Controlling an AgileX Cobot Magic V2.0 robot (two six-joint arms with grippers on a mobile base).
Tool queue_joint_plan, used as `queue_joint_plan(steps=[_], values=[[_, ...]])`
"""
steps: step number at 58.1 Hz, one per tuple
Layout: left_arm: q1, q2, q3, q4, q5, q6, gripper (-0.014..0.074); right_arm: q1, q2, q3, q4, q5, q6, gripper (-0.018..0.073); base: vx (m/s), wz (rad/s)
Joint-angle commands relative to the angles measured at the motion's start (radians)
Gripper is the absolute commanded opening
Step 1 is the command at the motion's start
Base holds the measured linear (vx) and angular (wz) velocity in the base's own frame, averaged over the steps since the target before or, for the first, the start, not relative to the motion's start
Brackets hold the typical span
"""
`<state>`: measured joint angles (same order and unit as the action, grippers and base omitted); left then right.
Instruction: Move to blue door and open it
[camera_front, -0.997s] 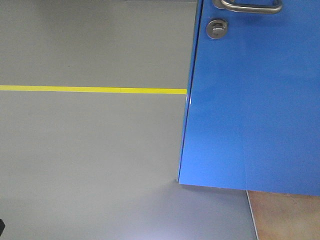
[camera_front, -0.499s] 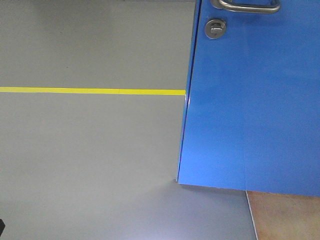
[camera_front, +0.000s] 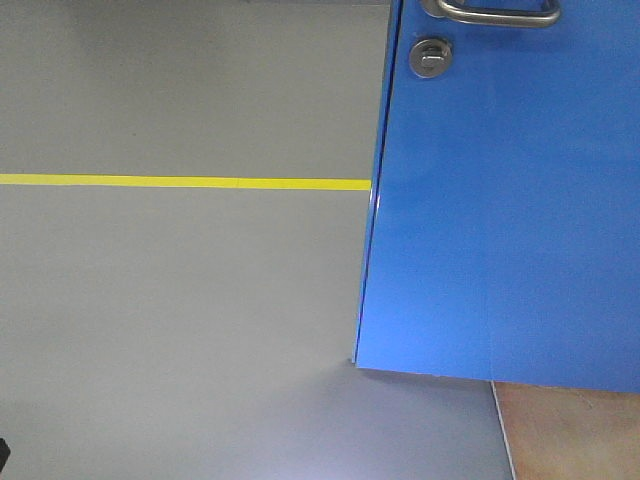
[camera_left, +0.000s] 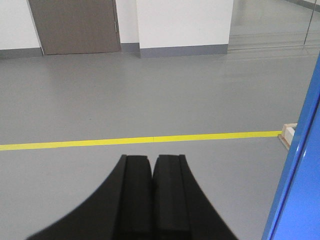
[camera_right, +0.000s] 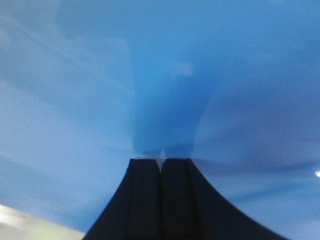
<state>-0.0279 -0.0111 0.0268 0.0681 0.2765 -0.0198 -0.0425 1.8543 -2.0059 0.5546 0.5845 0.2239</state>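
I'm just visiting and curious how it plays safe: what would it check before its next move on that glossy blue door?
1. Glossy bright-blue door swung off its closed line: ok, its free edge stands over open grey floor.
2. Right gripper against the panel: ok, tips meet their reflection.
3. Right gripper empty: ok, shut on nothing.
4. Left gripper clear of the door: ok, shut, facing the yellow floor line.
5. Silver lever handle free: ok.
6. Floor behind the door: cannot tell.
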Motion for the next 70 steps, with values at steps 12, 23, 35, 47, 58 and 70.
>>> queue_joint_plan(steps=[12, 23, 35, 47, 58, 70], values=[[0.000, -0.014, -0.031, -0.003, -0.085, -0.007, 0.0073, 0.084, -0.167, -0.031, -0.635, 0.078, -0.118, 0.0008, 0.00, 0.00], [0.000, -0.014, -0.031, -0.003, -0.085, -0.007, 0.0073, 0.084, -0.290, 0.090, -0.650, 0.060, -0.188, 0.0008, 0.00, 0.00], [0.000, -0.014, -0.031, -0.003, -0.085, -0.007, 0.0073, 0.069, -0.573, 0.571, -0.693, -0.211, -0.184, 0.0008, 0.00, 0.00], [0.000, -0.014, -0.031, -0.003, -0.085, -0.007, 0.0073, 0.048, -0.918, 1.116, -0.719, -0.445, -0.178, 0.0008, 0.00, 0.00], [0.000, -0.014, -0.031, -0.003, -0.085, -0.007, 0.0073, -0.032, -1.217, 1.463, -0.727, -0.520, -0.128, 0.0008, 0.00, 0.00], [0.000, -0.014, -0.031, -0.003, -0.085, -0.007, 0.0073, -0.029, -1.491, 1.767, -0.676, -0.531, -0.127, 0.0008, 0.00, 0.00]])
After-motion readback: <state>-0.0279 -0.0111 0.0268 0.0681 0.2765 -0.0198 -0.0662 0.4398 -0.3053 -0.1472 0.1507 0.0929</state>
